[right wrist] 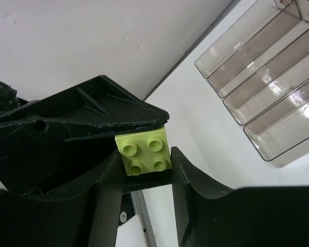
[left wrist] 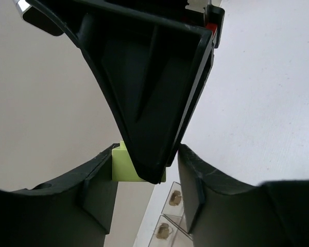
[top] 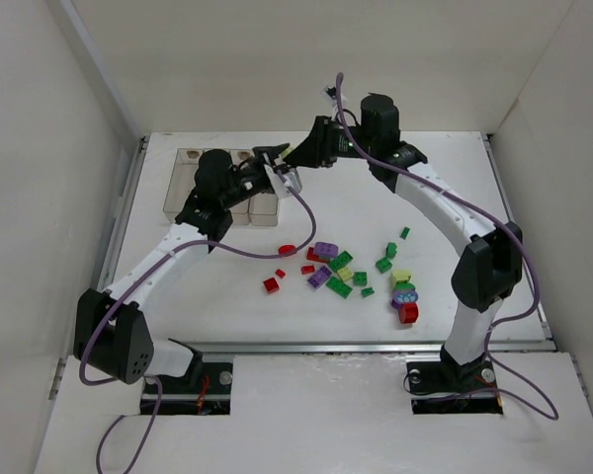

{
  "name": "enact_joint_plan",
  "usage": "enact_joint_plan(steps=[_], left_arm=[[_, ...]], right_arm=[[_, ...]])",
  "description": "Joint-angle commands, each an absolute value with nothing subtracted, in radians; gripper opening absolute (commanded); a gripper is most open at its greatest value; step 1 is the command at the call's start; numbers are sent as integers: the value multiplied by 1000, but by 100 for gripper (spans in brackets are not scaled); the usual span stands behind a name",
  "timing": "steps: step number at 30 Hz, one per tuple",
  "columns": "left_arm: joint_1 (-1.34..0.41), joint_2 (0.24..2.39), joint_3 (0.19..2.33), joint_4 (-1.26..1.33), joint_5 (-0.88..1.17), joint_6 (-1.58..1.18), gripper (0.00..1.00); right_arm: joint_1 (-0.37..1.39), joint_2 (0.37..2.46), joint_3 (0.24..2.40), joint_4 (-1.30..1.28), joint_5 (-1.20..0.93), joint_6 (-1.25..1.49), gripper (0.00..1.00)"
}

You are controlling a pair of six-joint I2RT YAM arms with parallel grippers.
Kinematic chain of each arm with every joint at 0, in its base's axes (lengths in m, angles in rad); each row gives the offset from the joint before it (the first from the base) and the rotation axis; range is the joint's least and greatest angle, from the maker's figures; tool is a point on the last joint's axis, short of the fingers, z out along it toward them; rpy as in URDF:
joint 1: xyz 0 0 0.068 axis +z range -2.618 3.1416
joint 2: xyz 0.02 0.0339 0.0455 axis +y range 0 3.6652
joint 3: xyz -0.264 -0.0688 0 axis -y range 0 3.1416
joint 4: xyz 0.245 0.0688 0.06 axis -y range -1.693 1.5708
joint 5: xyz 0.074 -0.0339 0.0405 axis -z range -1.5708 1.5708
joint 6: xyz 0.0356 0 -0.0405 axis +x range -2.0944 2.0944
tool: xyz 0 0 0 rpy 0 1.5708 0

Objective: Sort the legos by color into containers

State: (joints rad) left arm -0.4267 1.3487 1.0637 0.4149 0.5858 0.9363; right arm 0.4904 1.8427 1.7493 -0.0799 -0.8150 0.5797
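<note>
Along the left side of the white table (top: 435,188) sits the row of four clear containers (top: 183,186), joined side by side. The left arm's wrist covers part of the row.

Just above the right end of that row, both arms meet in mid-air. The left gripper (left wrist: 147,151) reaches in with its jaws standing fairly close together around one pale yellow-green brick (right wrist: 144,150). One left finger (right wrist: 87,121) lies against the brick's edge. Those jaws are not clamped on it.

The right gripper (right wrist: 146,159) has its jaws closed on two opposite sides of the same brick, studs facing its camera, holding it off the table.

Further right, well apart from the containers, the loose legos (top: 341,269) lie scattered on the table in red, green, purple and pale yellow.

The risk, as I judge it, lies in this two-armed hold. If the right jaws let go before the left ones grip firmly, the tiny brick could fall onto the table or into a wrong container. If both clamp while the arms part, the brick may twist free. The fingers are crowded tightly enough to catch on each other.
</note>
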Motion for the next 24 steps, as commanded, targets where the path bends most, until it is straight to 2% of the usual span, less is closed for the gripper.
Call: enact_joint_plan(steps=[1,3,5,9,13,15,19,24], left_arm=[[-433,1322,1123,474,580,930,42],[-433,1313,1123,474,590,917,62],[-433,1302,1123,463,600,917,73],[-433,1284,1123,410,623,927,73],[-433,1284,1132,379,623,942,59],[-433,1275,1144,364,623,942,59],[-433,1253,1144,314,664,966,76],[-423,1273,1164,314,664,928,71]], right_arm=[[500,1795,1727,-64,-853,583,0],[500,1786,1707,-64,-841,583,0],[500,1775,1697,-64,-821,574,0],[500,1775,1697,-64,-830,574,0],[500,1775,1697,-64,-830,574,0],[488,1766,1697,-64,-830,574,0],[477,1755,1684,-64,-834,574,0],[477,1755,1684,-64,-844,574,0]])
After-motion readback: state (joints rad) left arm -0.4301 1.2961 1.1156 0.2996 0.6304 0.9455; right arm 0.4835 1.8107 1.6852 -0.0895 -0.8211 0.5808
